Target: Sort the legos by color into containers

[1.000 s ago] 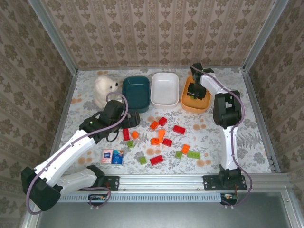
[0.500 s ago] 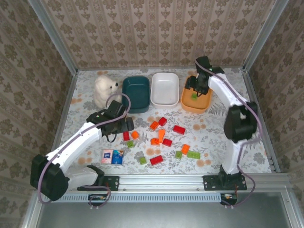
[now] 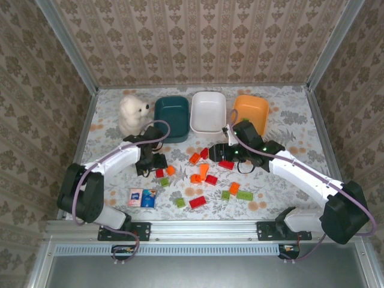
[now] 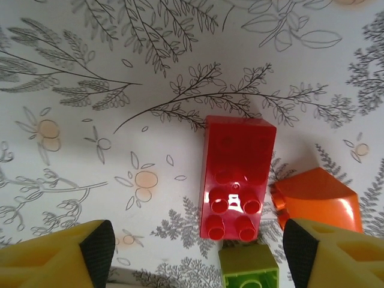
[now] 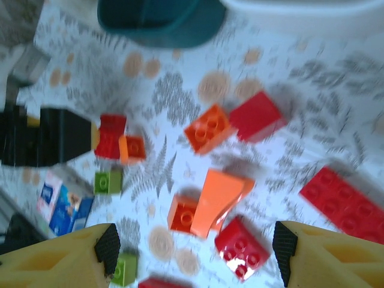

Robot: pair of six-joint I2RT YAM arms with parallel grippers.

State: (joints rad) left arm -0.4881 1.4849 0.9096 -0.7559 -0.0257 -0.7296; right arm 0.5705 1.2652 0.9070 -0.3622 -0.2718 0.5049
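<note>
"Two arms have moved. The right gripper (image 5: 195, 249) has left the orange bowl (image 3: 255, 108) and now hangs over the loose bricks (image 3: 204, 172). Its fingers are spread with nothing between them."

"So that drop is finished?"

"I judge so, though I cannot make out what lies in that bowl. An orange wedge (image 5: 215, 201) and a small red brick (image 5: 240, 240) sit just ahead of its fingertips. A long red brick (image 5: 342, 201) lies further off to one side."

"And the other arm?"

"The left gripper (image 4: 198, 249) has come down low over the table. Its fingers (image 4: 99, 249) have drawn in a little, but they are released and grasp nothing. A red oblong brick (image 4: 237, 180) lies just ahead of the gap between them. An orange brick (image 4: 318, 201) sits just beside it, and a green brick (image 4: 248, 270) sits at its near end, closest to the fingers."

"What does that mean for the sorting?"

"Both tools are free, and most bricks are on the table, none in a grip. The teal bowl (image 3: 172, 117) and white bowl (image 3: 208, 112) stand beyond both grippers. The red oblong looks like the left arm's next pick. Its neighbours crowd it, so the fingers may catch the green or orange one too."
</note>
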